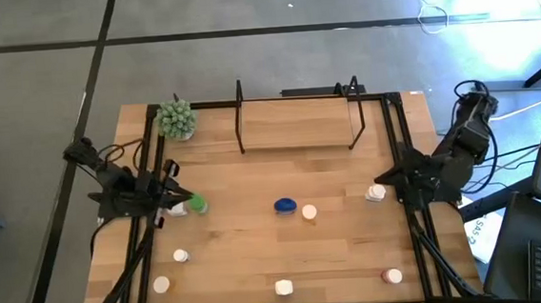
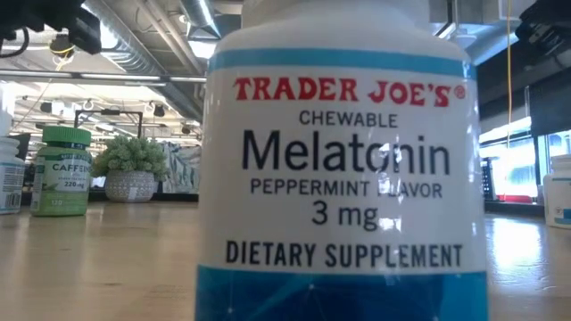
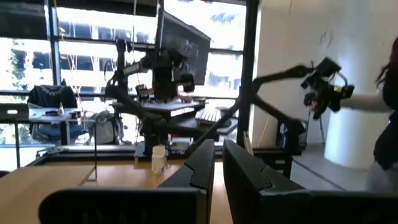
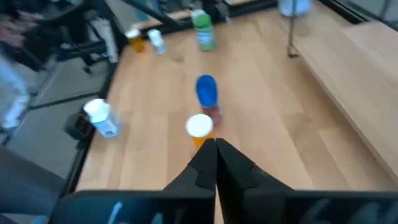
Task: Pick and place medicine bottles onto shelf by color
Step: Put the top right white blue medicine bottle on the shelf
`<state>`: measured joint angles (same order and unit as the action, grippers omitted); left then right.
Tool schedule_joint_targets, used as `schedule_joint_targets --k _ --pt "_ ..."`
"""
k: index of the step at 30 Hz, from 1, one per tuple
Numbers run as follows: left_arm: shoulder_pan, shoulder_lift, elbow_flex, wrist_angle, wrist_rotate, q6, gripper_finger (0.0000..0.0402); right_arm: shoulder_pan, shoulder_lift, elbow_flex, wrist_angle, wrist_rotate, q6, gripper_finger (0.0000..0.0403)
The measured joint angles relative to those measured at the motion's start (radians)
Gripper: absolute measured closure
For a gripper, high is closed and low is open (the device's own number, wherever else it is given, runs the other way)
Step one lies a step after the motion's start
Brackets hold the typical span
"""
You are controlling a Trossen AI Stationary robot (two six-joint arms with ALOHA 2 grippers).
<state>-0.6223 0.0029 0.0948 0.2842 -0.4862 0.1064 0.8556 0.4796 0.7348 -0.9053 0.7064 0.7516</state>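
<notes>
Both my claws wait pinched shut on nothing, my left gripper (image 1: pixel 190 201) beside the green bottle (image 1: pixel 198 205), my right gripper (image 1: pixel 383 179) near a white bottle (image 1: pixel 377 194) (the light-wood, black-framed shelf (image 1: pixel 297 123) stands bare).

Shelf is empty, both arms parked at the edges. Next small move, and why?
Probably open the left gripper and ease it onto the green bottle right beside it. Nothing stands on the shelf yet, and no other bottle is as close to an arm except the white bottle next to the green one and the white bottle by the right gripper, whose jaws look shut.
</notes>
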Motion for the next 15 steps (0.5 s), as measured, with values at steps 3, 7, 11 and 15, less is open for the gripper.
schedule_joint_targets --k 3,7,11,15 --pt "0.000 0.004 0.072 -0.087 0.001 -0.025 0.0374 -0.062 0.078 0.087 -0.093 -0.050 0.044 0.0401" --pt "0.000 0.066 0.162 -0.153 0.009 -0.051 0.0374 -0.150 0.165 0.230 -0.253 -0.155 0.115 0.0401" --pt "0.002 0.178 0.247 -0.153 0.014 -0.047 0.0374 -0.223 0.222 0.347 -0.375 -0.302 0.134 0.0401" --pt "0.019 0.336 0.345 -0.186 0.020 -0.135 0.0374 -0.278 0.248 0.405 -0.431 -0.399 0.134 0.0401"
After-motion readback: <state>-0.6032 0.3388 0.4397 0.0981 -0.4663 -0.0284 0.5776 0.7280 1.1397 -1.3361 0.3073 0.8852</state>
